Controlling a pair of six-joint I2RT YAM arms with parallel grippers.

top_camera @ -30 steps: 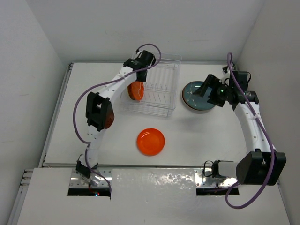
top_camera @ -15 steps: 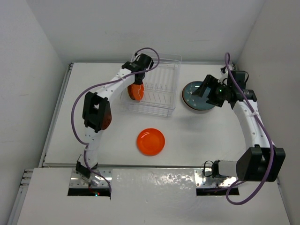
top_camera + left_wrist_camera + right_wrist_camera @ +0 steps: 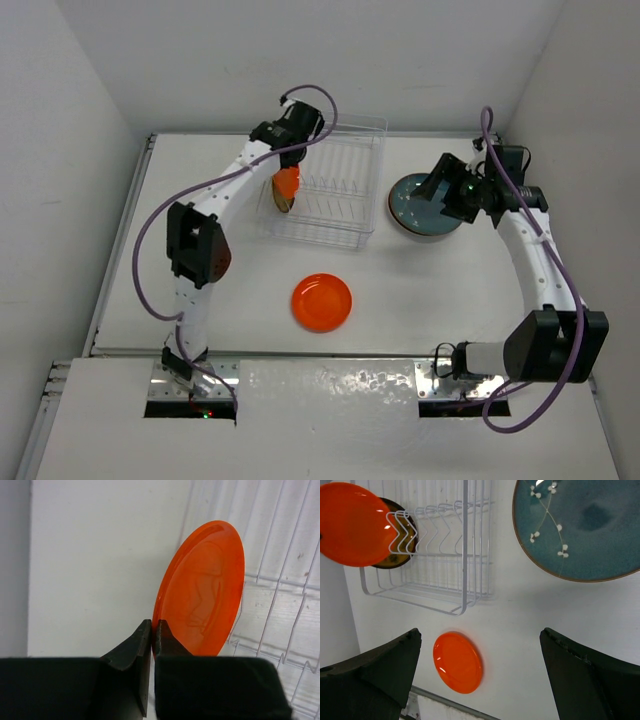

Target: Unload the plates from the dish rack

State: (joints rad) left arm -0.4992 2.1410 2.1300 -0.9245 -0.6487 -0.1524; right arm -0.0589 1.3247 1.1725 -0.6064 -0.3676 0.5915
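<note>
The left gripper (image 3: 152, 627) is clenched on the upper rim of a plain bright orange round plate (image 3: 205, 590), with its two black fingers pressed together on the thin edge. The plate is being lifted out of the left end of the clear wire-frame dish rack (image 3: 340, 185). I judge that the grip is on the rim because only there do the slot bars leave room for the fingers. Close behind it, in the same end of the rack, stands a dark yellow-brown round plate (image 3: 406, 555), not yet unloaded.

The right gripper (image 3: 480, 632) is released, its jaws wide apart and holding nothing. It hangs above a dark teal glazed round plate with small white flowers (image 3: 405, 200), which lies flat on the white table (image 3: 450, 290) just to the right of the rack. A second plain orange round plate (image 3: 321, 302) lies flat in front of the rack, well apart from it.

The rest of the move probably calls for a straight lift, so that the plate does not catch on the wires.
</note>
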